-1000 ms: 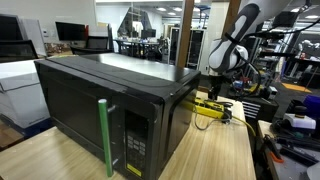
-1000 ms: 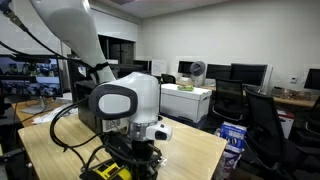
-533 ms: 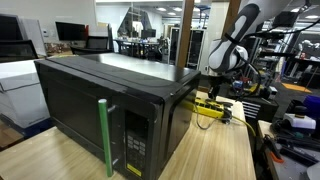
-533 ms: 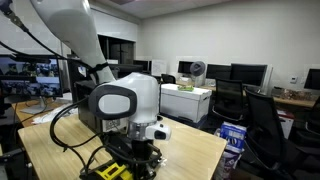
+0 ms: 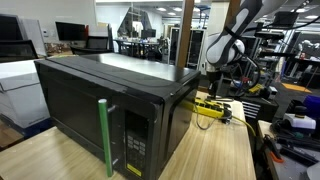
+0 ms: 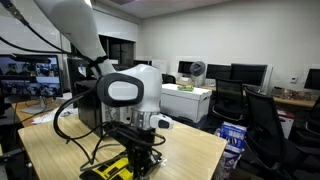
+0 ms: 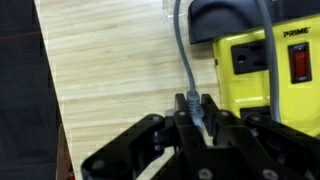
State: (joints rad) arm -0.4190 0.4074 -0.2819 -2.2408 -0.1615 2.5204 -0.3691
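The jaws pinch one grey cable [image 7: 186,50] beside one yellow power strip [image 7: 262,70] on the bench [image 7: 110,70]; one black microwave [image 5: 100,100] stands near.

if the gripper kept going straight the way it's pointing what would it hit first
Most likely the wooden table, just beside the yellow power strip. The gripper points down, shut on the grey cable, with bare wood ahead of it; depth is unclear.
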